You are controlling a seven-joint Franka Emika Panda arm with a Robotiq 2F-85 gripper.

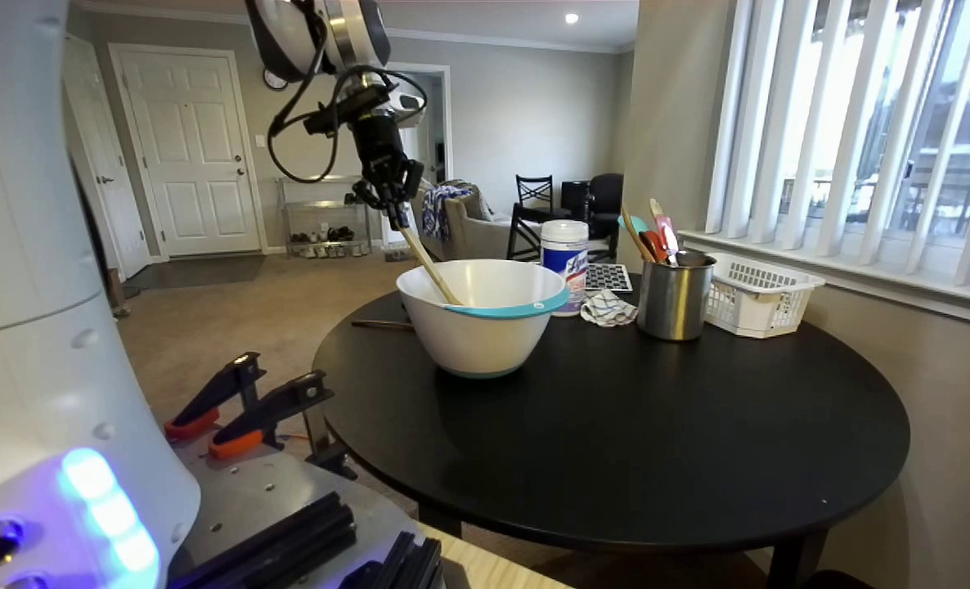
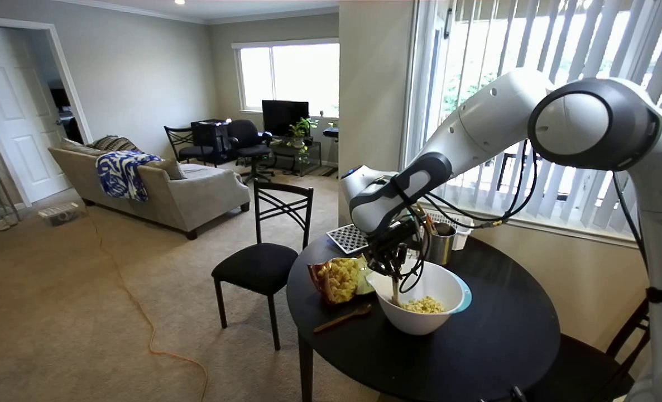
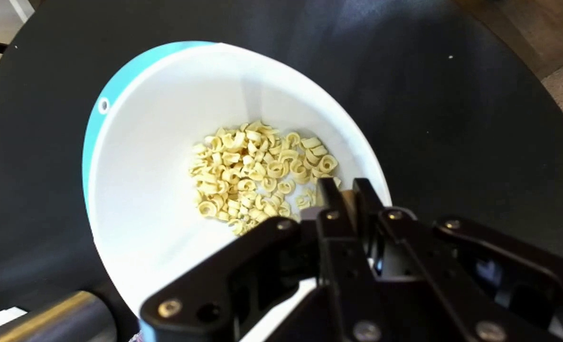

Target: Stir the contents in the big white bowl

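The big white bowl (image 1: 485, 348) stands upright on the black round table, with a teal rim section and spout; it also shows in an exterior view (image 2: 412, 322) and in the wrist view (image 3: 139, 166). Curled pale-yellow pasta pieces (image 3: 243, 175) cover part of its bottom, also visible in an exterior view (image 2: 425, 305). My gripper (image 1: 401, 222) is above the bowl, shut on a wooden utensil (image 1: 430, 266) that slants down into it. In the wrist view the fingertips (image 3: 348, 183) pinch its handle (image 3: 349, 202). The utensil's lower end is beside the pasta (image 2: 396, 296); its tip is hidden.
A metal cup of utensils (image 1: 675, 303), a white slatted basket (image 1: 763, 298), a wipes canister (image 1: 567, 262) and a crumpled cloth (image 1: 608, 309) stand behind the bowl. An opened snack bag (image 2: 339, 282) and a wooden spoon (image 2: 342, 319) lie beside it. A chair (image 2: 258, 268) stands near the table.
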